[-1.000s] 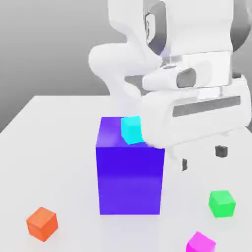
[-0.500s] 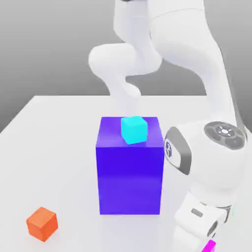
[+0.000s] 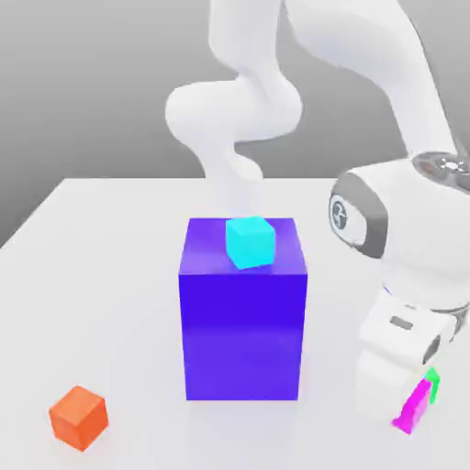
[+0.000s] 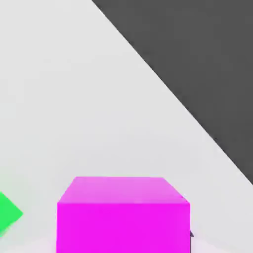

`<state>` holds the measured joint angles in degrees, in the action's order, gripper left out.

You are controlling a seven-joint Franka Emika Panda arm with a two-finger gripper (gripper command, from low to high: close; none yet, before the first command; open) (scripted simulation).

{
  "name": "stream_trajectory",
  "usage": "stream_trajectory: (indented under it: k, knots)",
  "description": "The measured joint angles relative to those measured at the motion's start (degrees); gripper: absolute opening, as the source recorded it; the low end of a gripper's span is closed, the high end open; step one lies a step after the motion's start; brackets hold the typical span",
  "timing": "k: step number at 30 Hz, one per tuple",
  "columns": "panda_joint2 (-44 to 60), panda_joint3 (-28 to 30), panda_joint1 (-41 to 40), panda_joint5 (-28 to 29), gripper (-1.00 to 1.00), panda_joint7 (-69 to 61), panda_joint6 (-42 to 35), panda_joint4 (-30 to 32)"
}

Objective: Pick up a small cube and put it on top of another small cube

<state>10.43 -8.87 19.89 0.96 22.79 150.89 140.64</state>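
Magenta fills the near part of my hand view: the pink cube (image 4: 123,215) sits square under the camera, and my pincer (image 3: 418,404) is clamped shut on it, low at the exterior view's right near corner of the table (image 3: 101,275). In the exterior view I see just a slanted sliver of that pink cube (image 3: 410,410), most of it covered by the white hand and wrist. The green cube (image 3: 431,384) is just beside it, at about one o'clock from the pink sliver; whether the two touch I cannot tell, since the arm hides nearly all of the green one. In the hand view a green corner (image 4: 7,213) pokes in, cut off by the frame.

For room to move: the big blue block (image 3: 243,312) stands mid-table, at nine o'clock from my wrist, with a clear strip of bare white between them. The cyan cube (image 3: 250,242) rests on the block's top, towards its near edge. The orange cube (image 3: 79,417) lies well apart at the near left, with open surface around it. The table's far edge meets the grey backdrop, and in the hand view another edge runs diagonally with plenty of bare white before it. The pincer's fingers themselves are hard to make out.
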Motion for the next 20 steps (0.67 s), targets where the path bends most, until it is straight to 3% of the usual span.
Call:
stream_trajectory:
  k: [3,8,9,15,20]
  knots:
    - [-5.26,-2.66,3.35,0.41,-1.00,3.49,0.02,5.23]
    - [2.09,-0.81,5.48,4.92,-1.00,7.62,8.09,6.12]
    - [3.17,-0.44,5.76,5.47,1.00,8.03,9.12,6.08]
    - [3.72,-0.25,5.90,5.74,1.00,8.23,9.65,6.06]
    - [-4.15,-1.68,5.25,1.71,1.00,5.32,2.43,6.53]
